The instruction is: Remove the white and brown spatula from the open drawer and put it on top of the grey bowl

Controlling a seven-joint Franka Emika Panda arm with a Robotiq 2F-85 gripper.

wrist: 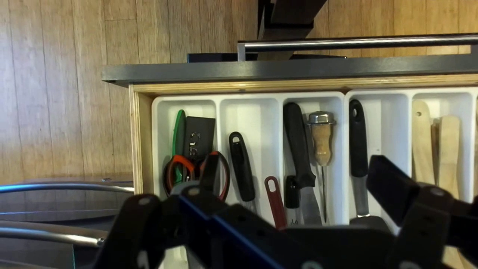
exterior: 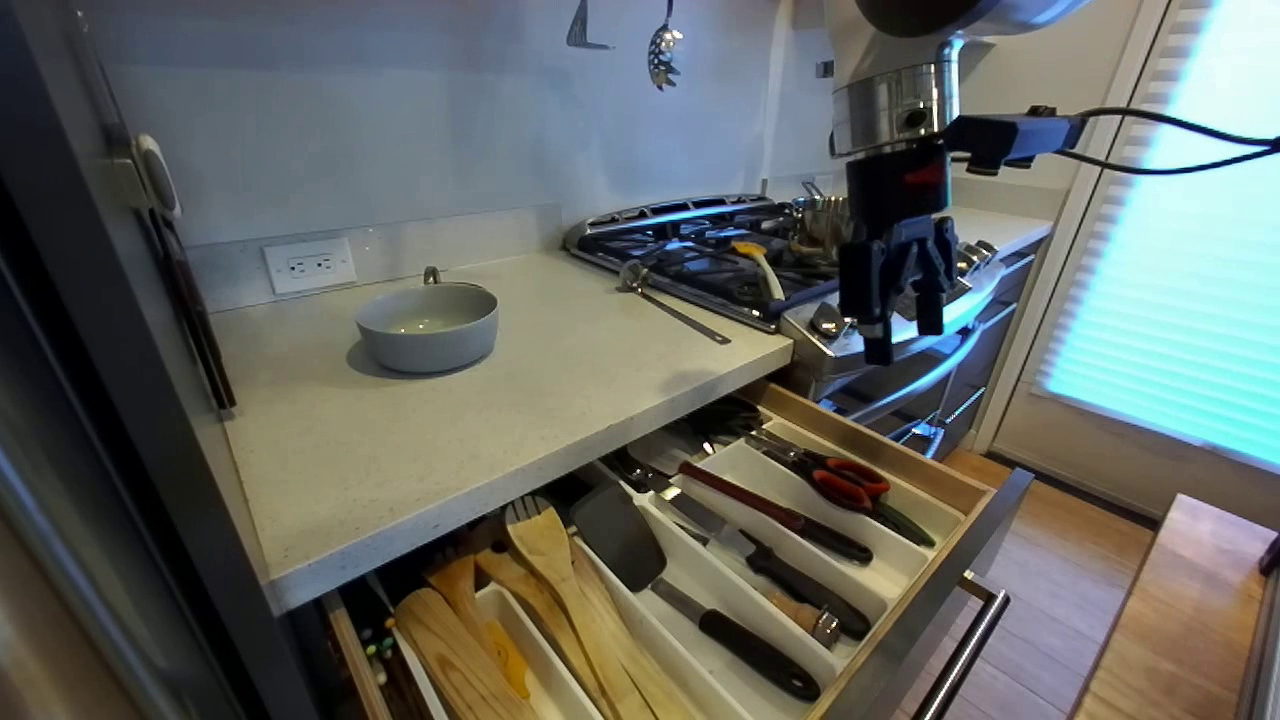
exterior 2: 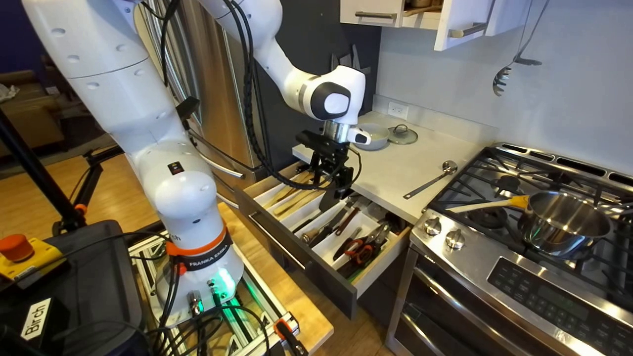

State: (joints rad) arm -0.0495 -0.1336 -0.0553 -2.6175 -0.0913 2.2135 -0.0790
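The open drawer has pale wood sides, a dark grey front and a white divider tray; it also shows in the wrist view. I cannot make out a white and brown spatula for certain. A tool with a brown wooden handle, a silver cap and a thin metal spike lies beside a black-handled knife in one compartment. The grey bowl stands upright on the counter; it also shows in an exterior view. My gripper is open and empty above the drawer, fingers pointing down and wide apart in the wrist view.
The drawer also holds red-handled scissors, a red-handled utensil, a black spatula and wooden utensils. A glass lid and a ladle lie on the counter. The stove bears a pot and a yellow-and-white utensil.
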